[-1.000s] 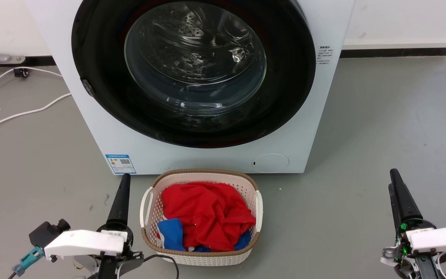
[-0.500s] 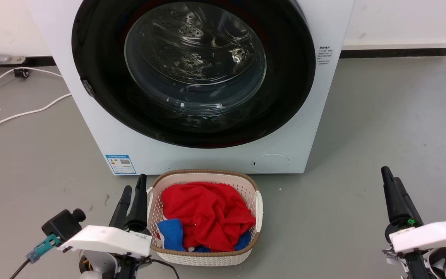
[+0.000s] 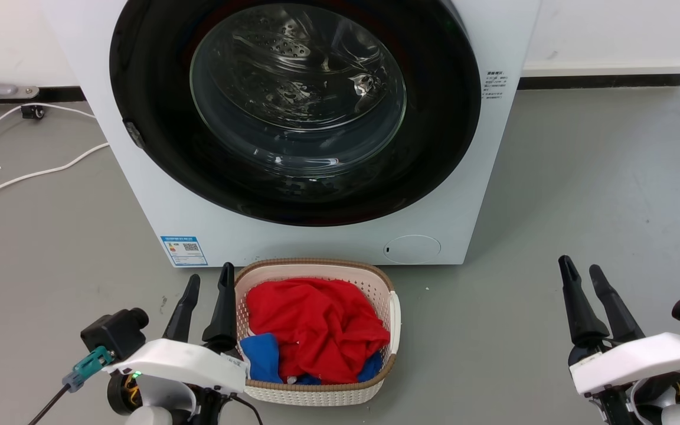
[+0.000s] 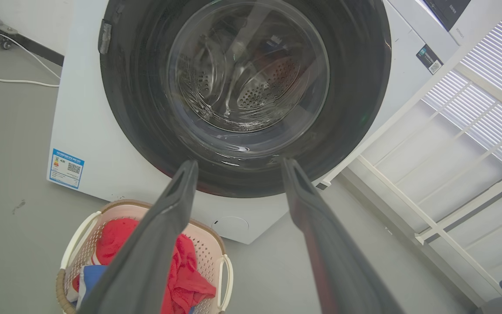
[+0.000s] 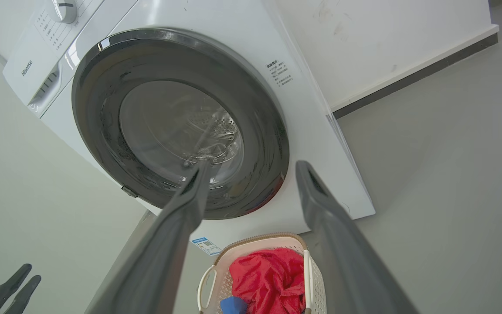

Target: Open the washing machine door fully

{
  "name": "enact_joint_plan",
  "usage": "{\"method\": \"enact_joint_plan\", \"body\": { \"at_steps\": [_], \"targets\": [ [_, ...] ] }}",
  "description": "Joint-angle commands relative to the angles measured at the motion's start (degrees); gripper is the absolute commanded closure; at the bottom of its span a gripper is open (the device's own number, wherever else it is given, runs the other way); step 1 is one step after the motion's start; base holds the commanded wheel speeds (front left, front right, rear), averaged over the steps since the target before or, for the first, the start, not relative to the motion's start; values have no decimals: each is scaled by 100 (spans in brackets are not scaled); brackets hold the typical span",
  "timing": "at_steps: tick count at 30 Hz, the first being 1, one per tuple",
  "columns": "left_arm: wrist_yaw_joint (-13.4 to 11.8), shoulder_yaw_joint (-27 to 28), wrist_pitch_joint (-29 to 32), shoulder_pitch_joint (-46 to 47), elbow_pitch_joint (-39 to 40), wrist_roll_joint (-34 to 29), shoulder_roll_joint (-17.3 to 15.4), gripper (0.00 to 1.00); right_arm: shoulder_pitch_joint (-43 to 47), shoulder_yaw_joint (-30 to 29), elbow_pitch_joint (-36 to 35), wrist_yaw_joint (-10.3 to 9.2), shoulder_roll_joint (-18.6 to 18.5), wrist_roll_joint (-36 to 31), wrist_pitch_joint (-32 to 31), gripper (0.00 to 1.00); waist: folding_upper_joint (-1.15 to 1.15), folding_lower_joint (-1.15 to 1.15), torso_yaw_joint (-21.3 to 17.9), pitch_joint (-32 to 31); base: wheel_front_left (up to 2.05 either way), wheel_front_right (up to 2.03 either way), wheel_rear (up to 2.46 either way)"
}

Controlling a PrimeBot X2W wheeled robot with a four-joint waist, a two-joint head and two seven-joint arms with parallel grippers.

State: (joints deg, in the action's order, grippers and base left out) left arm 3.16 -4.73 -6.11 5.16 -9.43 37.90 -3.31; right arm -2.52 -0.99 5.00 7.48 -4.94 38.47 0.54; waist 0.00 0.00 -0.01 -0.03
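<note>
Left fingers [image 3: 224, 307] parted and empty, just beside the rim of the white perforated plastic basket [image 3: 316, 262] of red and blue cloth. Right fingers [image 3: 576, 307] parted too, well off to its other side. Large round glossy black door [image 3: 296, 112] shut flush above. Likely troubles: snagging the basket on lifting, slipping off the slick door edge.

White arm shells [image 3: 180, 361], long blk gripper fingers [image 3: 223, 304], teal plug [image 3: 88, 363].
</note>
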Motion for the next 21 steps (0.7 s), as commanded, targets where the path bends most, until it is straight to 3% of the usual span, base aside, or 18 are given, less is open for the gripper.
{"method": "enact_joint_plan", "body": {
  "at_steps": [1,21],
  "targets": [
    [-23,-20,-49,142,76,-138,-52,0,-13,20,-107,2,-33,-152,14,0,0,0,2,1,0,0,0],
    [-320,-344,-357,147,45,-1506,-294,0,118,24,-351,2,-2,-1622,-72,0,0,0,11,-25,0,0,0]
  ]
}}
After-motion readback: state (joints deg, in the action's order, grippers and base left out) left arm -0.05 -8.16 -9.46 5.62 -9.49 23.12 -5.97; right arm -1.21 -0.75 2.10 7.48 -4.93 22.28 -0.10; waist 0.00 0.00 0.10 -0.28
